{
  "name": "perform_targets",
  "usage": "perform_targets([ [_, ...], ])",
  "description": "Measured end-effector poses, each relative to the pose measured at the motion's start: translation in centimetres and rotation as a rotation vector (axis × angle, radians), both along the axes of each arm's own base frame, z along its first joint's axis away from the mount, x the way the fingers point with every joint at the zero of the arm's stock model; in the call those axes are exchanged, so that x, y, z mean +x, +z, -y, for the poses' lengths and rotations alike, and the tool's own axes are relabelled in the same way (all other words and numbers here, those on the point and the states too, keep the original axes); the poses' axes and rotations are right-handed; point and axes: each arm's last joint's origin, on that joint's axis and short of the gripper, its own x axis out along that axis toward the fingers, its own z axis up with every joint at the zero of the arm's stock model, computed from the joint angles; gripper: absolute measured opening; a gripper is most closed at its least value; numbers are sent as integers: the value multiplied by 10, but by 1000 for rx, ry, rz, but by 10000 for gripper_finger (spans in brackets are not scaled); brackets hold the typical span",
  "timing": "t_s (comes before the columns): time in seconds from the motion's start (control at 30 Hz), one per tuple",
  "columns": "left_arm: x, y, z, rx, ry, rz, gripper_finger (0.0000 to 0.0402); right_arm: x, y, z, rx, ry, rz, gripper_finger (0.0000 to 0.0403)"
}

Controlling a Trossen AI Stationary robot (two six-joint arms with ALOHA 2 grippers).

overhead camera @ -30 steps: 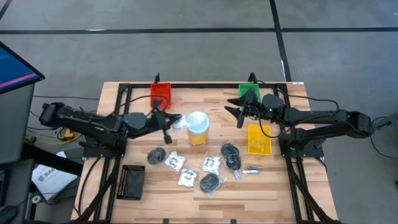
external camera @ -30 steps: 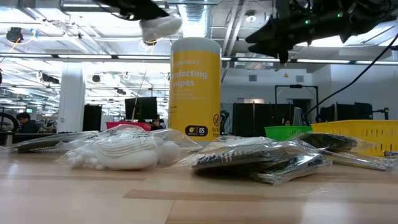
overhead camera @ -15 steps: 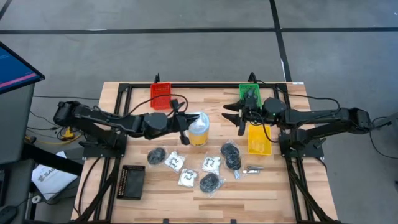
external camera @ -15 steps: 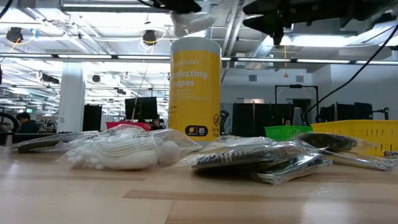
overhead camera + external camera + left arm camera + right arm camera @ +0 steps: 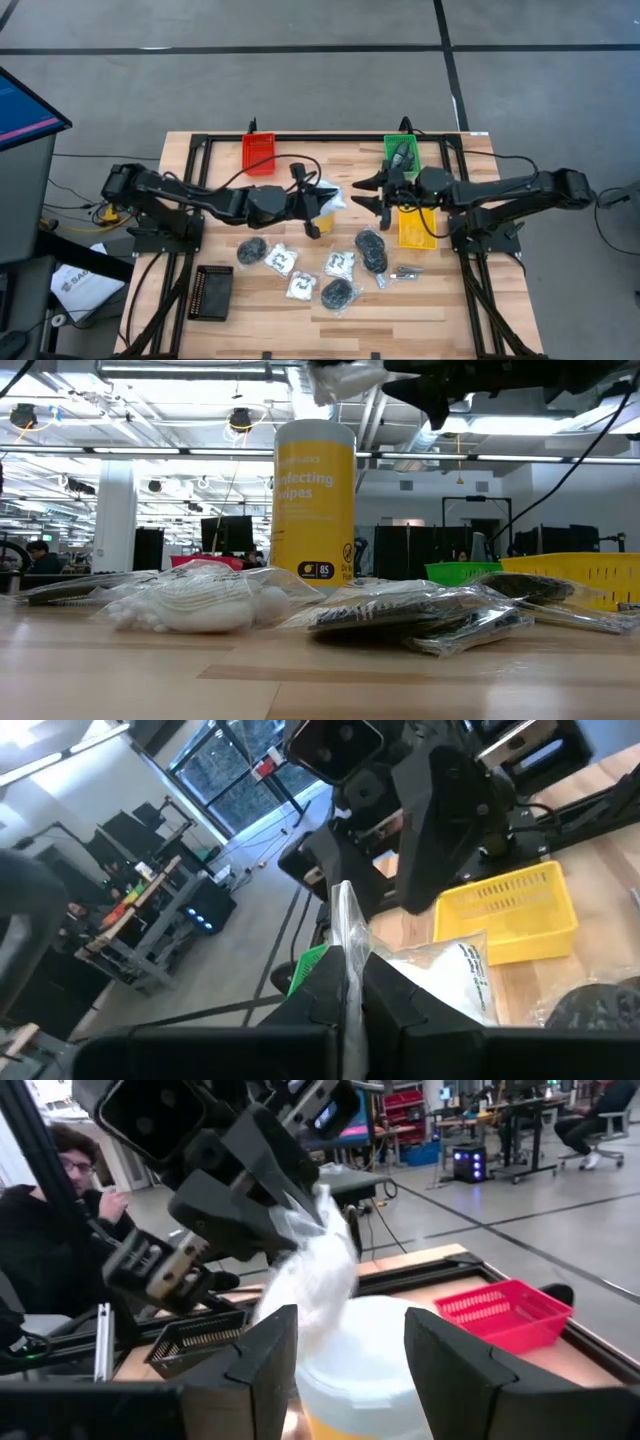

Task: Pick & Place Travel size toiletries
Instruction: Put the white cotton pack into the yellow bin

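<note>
The travel size toiletries lie mostly on the bench (image 5: pixel 250 300) in front of the yellow tub (image 5: pixel 314 500): white sachets (image 5: pixel 281 261) with black print, dark round bundles in clear bags (image 5: pixel 371 248), and a small silvery item (image 5: pixel 405 271) near the yellow tray (image 5: pixel 417 228). One more, a clear bag of white stuff (image 5: pixel 328 198), is up in the air, pinched by the left gripper (image 5: pixel 312 200) directly over the tub's white lid. In the left wrist view the two fingers are pressed together on the bag's thin plastic edge (image 5: pixel 346 935), with the filled part hanging past them. The right gripper (image 5: pixel 372 193) hovers just beside the bag, facing it, its fingers (image 5: pixel 267 1365) spread apart with nothing between them. A red tray (image 5: pixel 258 152) and a green tray (image 5: pixel 401 152) sit at the far edge of the bench, a black tray (image 5: pixel 212 292) at the near left.
</note>
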Motion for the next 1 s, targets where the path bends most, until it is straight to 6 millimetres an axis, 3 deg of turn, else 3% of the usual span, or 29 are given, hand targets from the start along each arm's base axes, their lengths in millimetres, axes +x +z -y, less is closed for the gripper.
perform_targets([
  [0.33, 14, -4, 3, 23, -6, -8, 4, 7, -5, -6, 1, 25, 1, 175],
  [1.0, 15, 0, 4, 9, -38, 44, 5, 10, -5, -9, 45, 37, 26, 170],
])
